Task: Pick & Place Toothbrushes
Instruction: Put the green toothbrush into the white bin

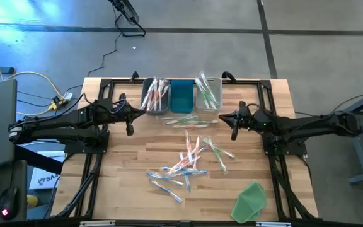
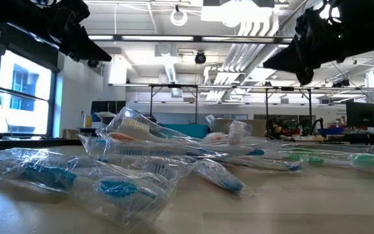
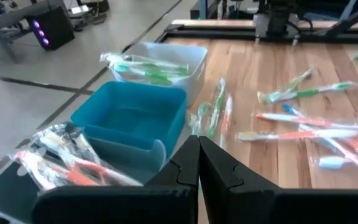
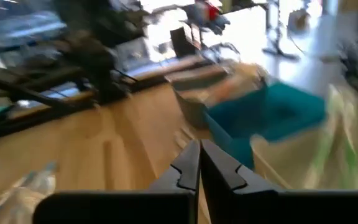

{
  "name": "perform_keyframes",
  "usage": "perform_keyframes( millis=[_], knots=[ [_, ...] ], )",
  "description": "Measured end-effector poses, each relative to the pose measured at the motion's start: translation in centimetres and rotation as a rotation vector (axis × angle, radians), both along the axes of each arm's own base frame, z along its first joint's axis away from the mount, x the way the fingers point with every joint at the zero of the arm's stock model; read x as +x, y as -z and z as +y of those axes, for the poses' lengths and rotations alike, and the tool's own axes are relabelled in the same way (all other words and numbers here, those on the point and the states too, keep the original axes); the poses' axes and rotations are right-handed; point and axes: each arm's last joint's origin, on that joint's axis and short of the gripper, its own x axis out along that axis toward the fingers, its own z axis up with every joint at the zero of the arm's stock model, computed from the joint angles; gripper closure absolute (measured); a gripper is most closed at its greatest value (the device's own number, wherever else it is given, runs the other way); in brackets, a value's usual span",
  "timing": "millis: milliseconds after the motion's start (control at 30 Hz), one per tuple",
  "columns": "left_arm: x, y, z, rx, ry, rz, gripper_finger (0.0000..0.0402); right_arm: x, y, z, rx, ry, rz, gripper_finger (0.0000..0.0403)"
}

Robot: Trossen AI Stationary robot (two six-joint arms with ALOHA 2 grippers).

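we hold both grippers pinched closed and empty: left gripper (image 1: 130, 129) just left of the teal bin (image 1: 181, 96), right gripper (image 1: 234, 132) to its right. loose toothbrushes (image 1: 191, 161) lie scattered below that bin, likely awaiting sorting by colour.

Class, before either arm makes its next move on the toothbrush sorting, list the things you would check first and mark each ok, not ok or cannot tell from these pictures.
1. Left end effector empty and shut: ok, fingers closed, nothing between them.
2. Right end effector empty and shut: ok, same.
3. Both arms clear of the pile: ok, each hovers near the bins, apart from the loose toothbrushes.
4. Teal bin has room: ok, looks empty.
5. Bin with orange brushes and bin with green brushes have room: cannot tell.
6. A single brush is free to grasp: not ok in the pile's middle, where they overlap; the blue ones at the edge lie looser.
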Motion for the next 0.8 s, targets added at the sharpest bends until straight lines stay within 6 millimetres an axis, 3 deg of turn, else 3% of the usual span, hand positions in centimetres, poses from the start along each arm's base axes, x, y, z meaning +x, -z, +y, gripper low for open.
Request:
perform_keyframes(
  millis=[267,433,800],
  knots=[
    [-0.4,1.2,-0.1,-0.142,-0.036,0.085,0.0401,2.5,0.9,2.2,0.107,0.007,0.196,0.0399],
    [-0.2,0.9,-0.4,-0.197,0.054,0.046,0.0401,4.4,1.2,3.8,0.090,-0.022,0.363,0.0399],
    [-0.2,1.0,-0.4,-0.203,0.062,0.047,0.0401,4.9,3.9,5.7,0.128,-0.227,0.582,0.0399]
  ],
)
